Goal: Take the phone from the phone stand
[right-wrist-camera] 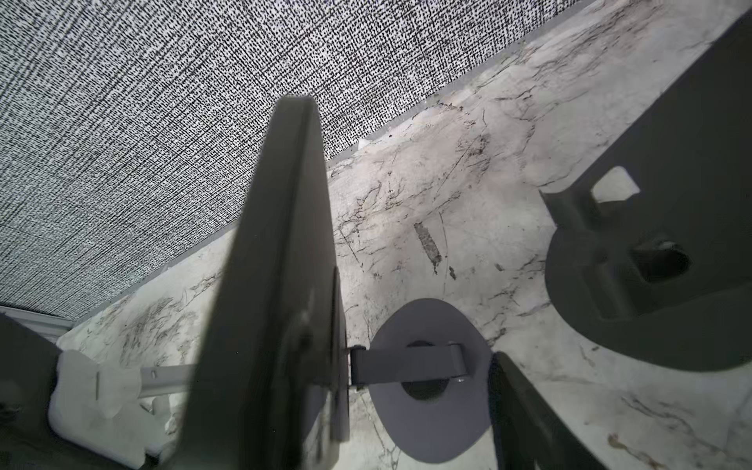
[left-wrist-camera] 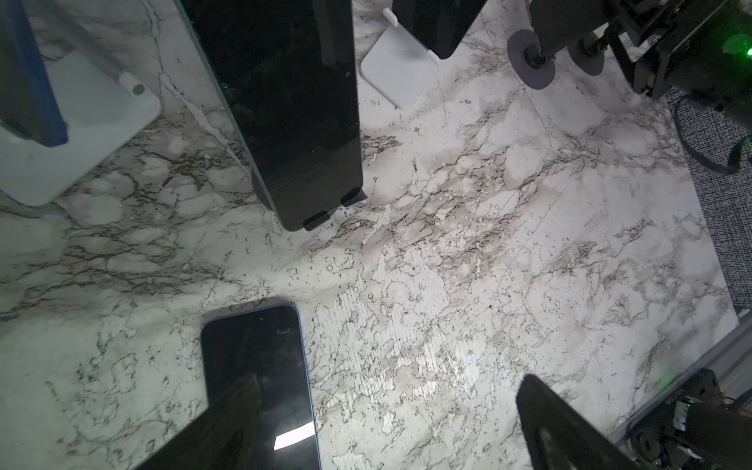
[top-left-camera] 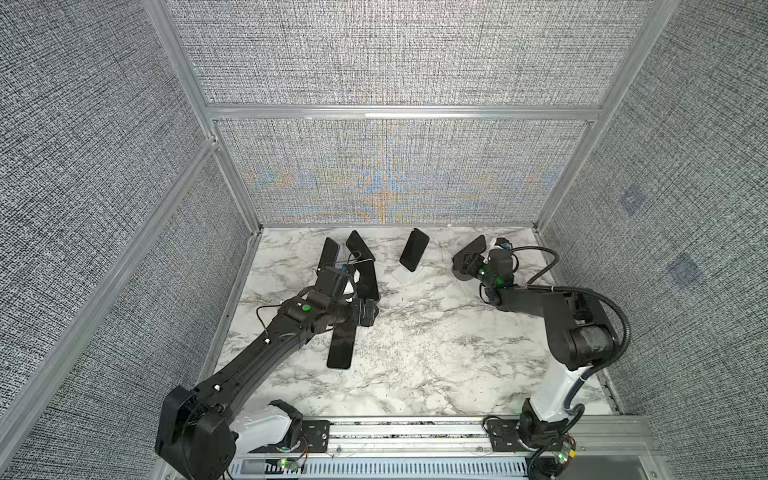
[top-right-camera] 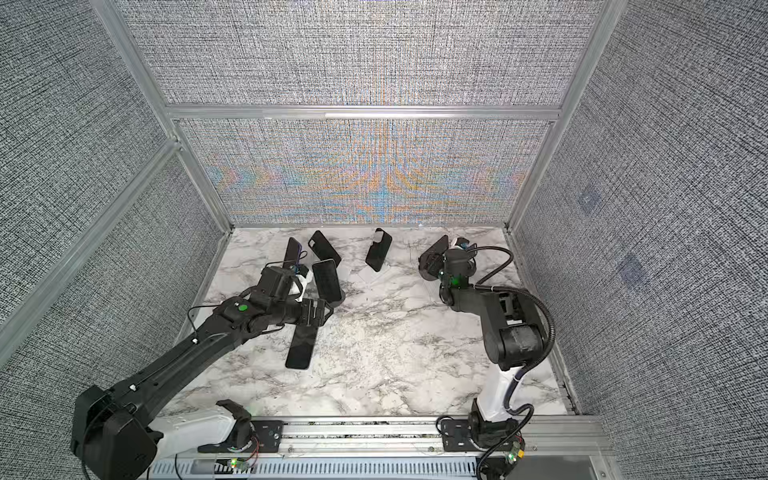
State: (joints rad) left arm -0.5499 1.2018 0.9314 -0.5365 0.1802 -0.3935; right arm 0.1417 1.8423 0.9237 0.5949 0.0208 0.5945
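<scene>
Top views both show us the left gripper (top-left-camera: 366, 313) spread wide above a flat phone (top-left-camera: 340, 349), which lies on the marble table (top-left-camera: 436, 353) and is off any stand. Our right gripper (top-left-camera: 466, 261) sits far right, just beside a leaning phone (top-left-camera: 473, 246).

Left wrist: we see our fingers (left-wrist-camera: 561, 431) far apart, one of them over the flat phone (left-wrist-camera: 260, 378).

Right wrist: the leaning phone (right-wrist-camera: 285, 244) appears edge-on, propped on its gray stand (right-wrist-camera: 427, 378). Our jaws are parted, and the visible finger (right-wrist-camera: 529, 415) stands clear of the phone, clamping nothing.
</scene>
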